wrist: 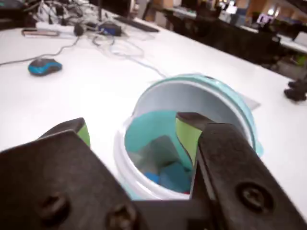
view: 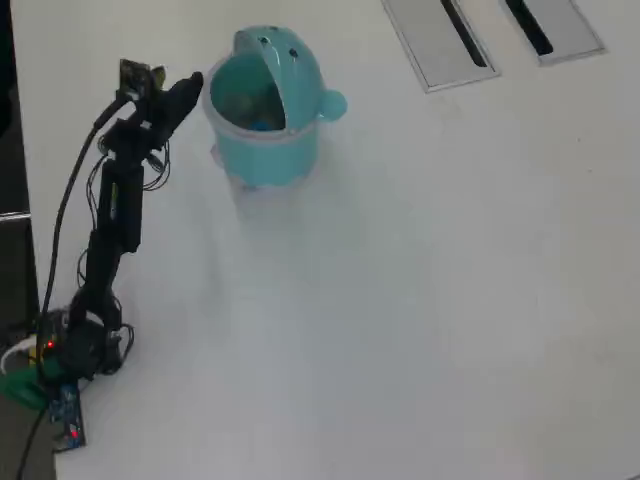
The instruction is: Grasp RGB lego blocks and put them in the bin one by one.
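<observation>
My tool (wrist: pixel 136 132) hangs above the bin's (view: pixel 262 150) open mouth, jaws part open, holding nothing. Inside the bin a blue block (wrist: pixel 173 176) lies visible (other contents blurred). The bin stands on the tabletop (view: pixel 420 300).

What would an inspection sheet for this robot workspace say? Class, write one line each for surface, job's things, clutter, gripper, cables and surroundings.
Surface: white table, bare in front of the arm.
Job's things: teal bin upright, hood raised; a blue block lies inside; red and green blocks not clearly seen.
Clutter: blue mouse and grey slotted panels on the table.
Gripper: gripper open, empty, over the bin's rim.
Cables: black lead along the arm; loose wires on the far table.
Surroundings: other desks and chairs, blurred.
</observation>
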